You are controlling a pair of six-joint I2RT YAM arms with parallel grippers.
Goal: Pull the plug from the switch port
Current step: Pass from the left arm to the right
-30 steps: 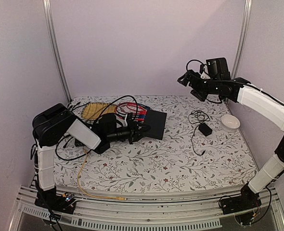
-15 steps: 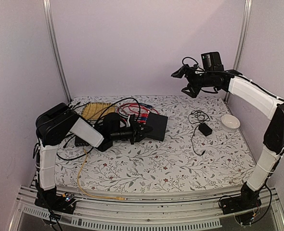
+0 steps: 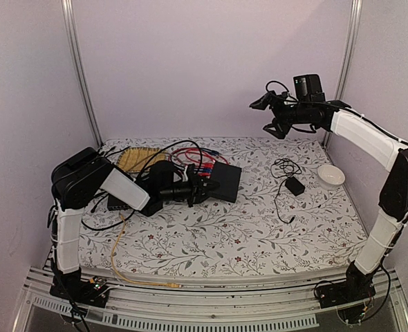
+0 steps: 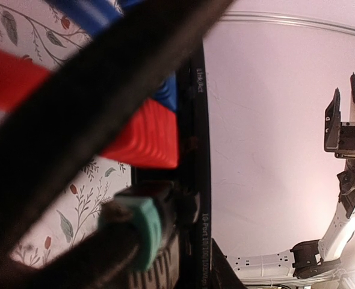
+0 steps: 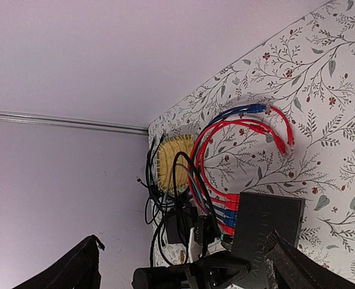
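Plug (image 4: 136,232) still seated in switch (image 3: 226,181), left gripper (image 3: 204,187) clamped on it; right gripper (image 3: 261,117), fingers apart, hangs up over table's (image 3: 259,235) far edge.

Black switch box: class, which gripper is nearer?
Left. The left gripper sits at the port edge of the black switch box, among the plugs; the right gripper hangs high above the table, off to the right.
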